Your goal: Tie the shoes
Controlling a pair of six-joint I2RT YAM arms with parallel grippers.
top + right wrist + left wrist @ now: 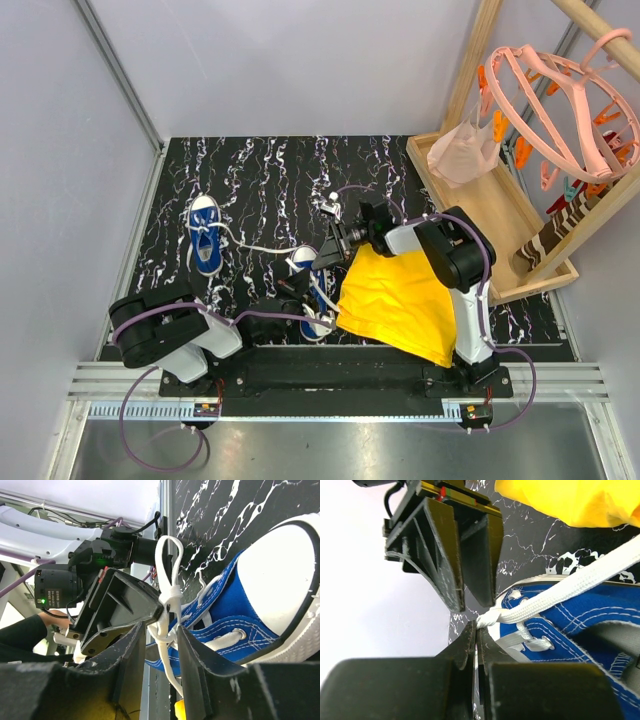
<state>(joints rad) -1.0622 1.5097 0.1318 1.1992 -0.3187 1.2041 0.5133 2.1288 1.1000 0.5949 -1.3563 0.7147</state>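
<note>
**A:** State of the left gripper?

**B:** Jaws pressed together, pinching the white lace right at the tips. From the pinch the lace runs across over the near shoe.

**A:** And the right gripper?

**B:** Jaws apart. Lace strands drop through the gap, and neither pad is seen pressing on them. Its tips sit just beside the left gripper's tips. Above the pinch the lace doubles back on itself and stands upright.

**A:** Where are the shoes?

**B:** The near shoe lies on the black marbled table between the two arms. Its white toe cap points away from the bases, and it sits just beside the edge of the yellow cloth. The far shoe sits well apart to the left, toe also away from the bases. A loose lace trails from it across the table toward the near shoe.

**A:** Further out?

**B:** The right arm passes over the cloth. A wooden rack with pink hangers stands along the table's right edge.
</note>
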